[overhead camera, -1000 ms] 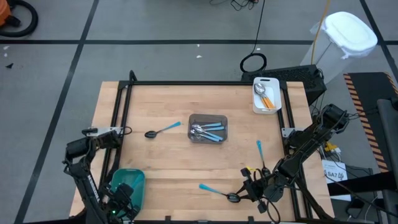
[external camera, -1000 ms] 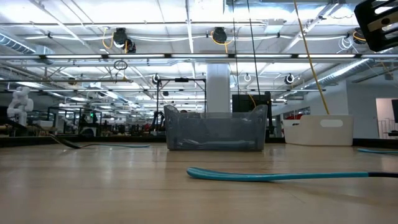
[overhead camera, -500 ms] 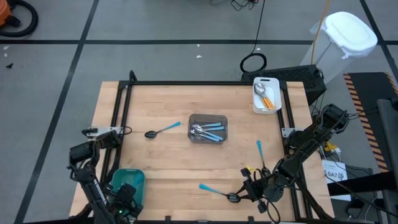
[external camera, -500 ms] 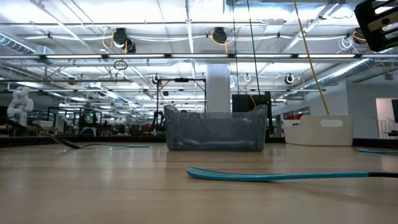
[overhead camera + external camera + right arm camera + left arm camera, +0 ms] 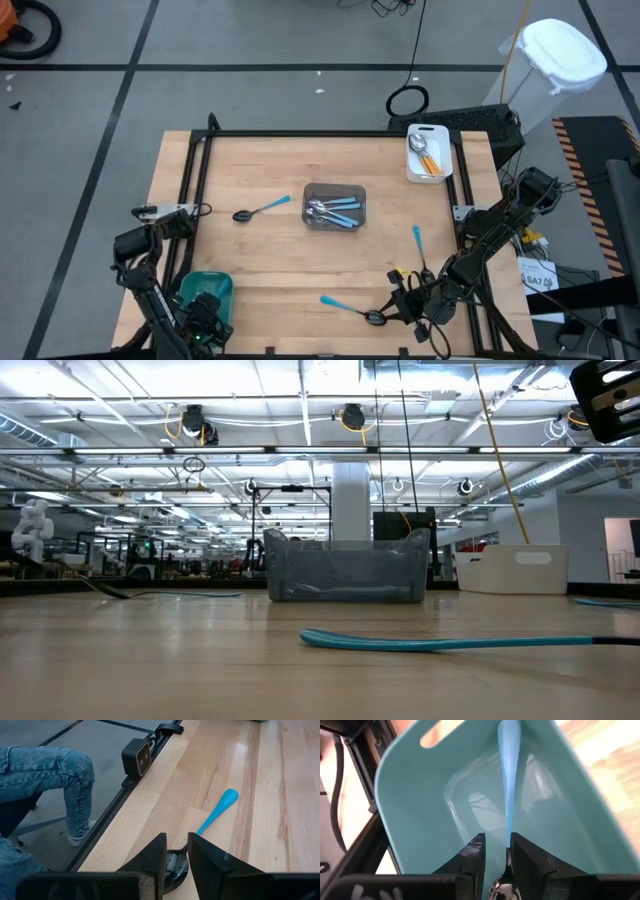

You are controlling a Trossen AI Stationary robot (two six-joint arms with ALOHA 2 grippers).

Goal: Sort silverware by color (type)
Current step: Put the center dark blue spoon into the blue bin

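Observation:
My left gripper hangs over a teal bin at the near left and is part open around a spoon with a silver bowl and a light-blue handle. My right gripper is low at the near edge. It is part open above a spoon with a black bowl and a light-blue handle, which lies flat on the table. The low view shows this handle resting on the wood. My left gripper has opened at the spoon's neck, just above the silver bowl, and let go of it. The handle points away from the fingers over the bin's hollow. My right gripper has its two fingers above the black bowl, coming slanting down from the table's right. The handle lies on the table and points away from the fingers.
A clear grey bin mid-table holds several blue-handled spoons. A white tray at the far right holds orange-handled ones. A black-bowled spoon lies at the left, and another blue handle by my right arm. A person's jeans-clad legs stand beyond the table edge.
My left arm's elbow has shifted a little toward the table's near edge. Its gripper has stayed over the teal bin and opened around the spoon.

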